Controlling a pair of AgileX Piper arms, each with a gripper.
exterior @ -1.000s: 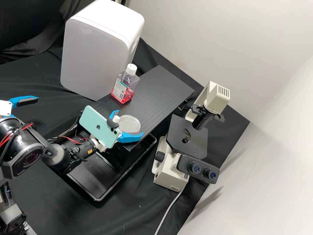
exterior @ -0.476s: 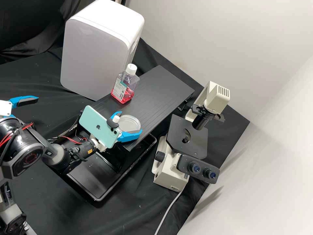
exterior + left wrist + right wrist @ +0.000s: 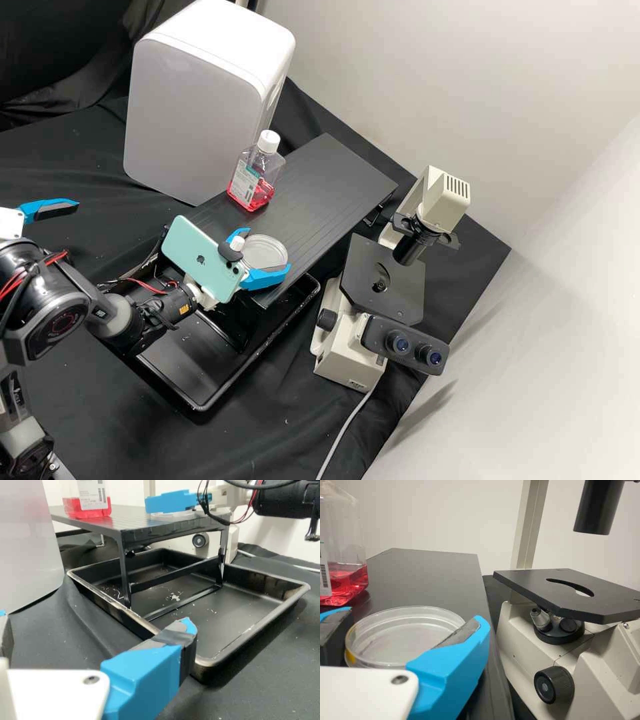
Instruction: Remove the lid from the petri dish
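A clear round petri dish (image 3: 265, 251) with its lid on lies on the near end of the raised black platform (image 3: 327, 187). My right gripper (image 3: 262, 253) is level with the dish, its two blue fingers pressed against opposite sides of the lid's rim. In the right wrist view the petri dish (image 3: 400, 635) sits between the right gripper's (image 3: 409, 617) fingers, one finger (image 3: 452, 652) touching its edge. My left gripper (image 3: 41, 220) hangs open at the far left above the black cloth, away from the dish. In its own view the left gripper (image 3: 95, 625) holds nothing.
A flask of red liquid (image 3: 255, 175) stands on the platform's left edge by a white box (image 3: 200, 93). The platform stands in a black tray (image 3: 250, 630). A microscope (image 3: 393, 280) is close on the right of the dish.
The right gripper's fingers have narrowed onto the petri dish from a wider spread. The left gripper has shifted slightly lower at the left edge.
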